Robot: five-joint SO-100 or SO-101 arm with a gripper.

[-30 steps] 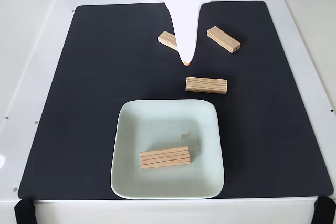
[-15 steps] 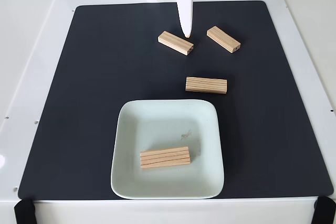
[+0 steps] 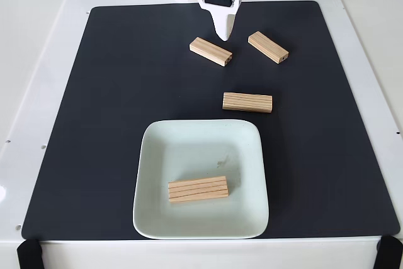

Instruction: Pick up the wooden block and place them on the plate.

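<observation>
On a black mat point(image 3: 113, 124), seen from the fixed view, one grooved wooden block point(image 3: 198, 189) lies flat in the near half of the mint-green plate point(image 3: 157, 218), which sits at the mat's near edge. Three more wait on the mat: a far-left block point(image 3: 211, 51), a middle block point(image 3: 247, 102) just beyond the plate's far rim, and a far-right block point(image 3: 268, 47). The white gripper point(image 3: 222, 34) hangs at the mat's far edge, between the two far blocks; its jaw state cannot be told. The far-left block lies nearest, just below-left of the tip, its long axis running diagonally toward the lower right.
</observation>
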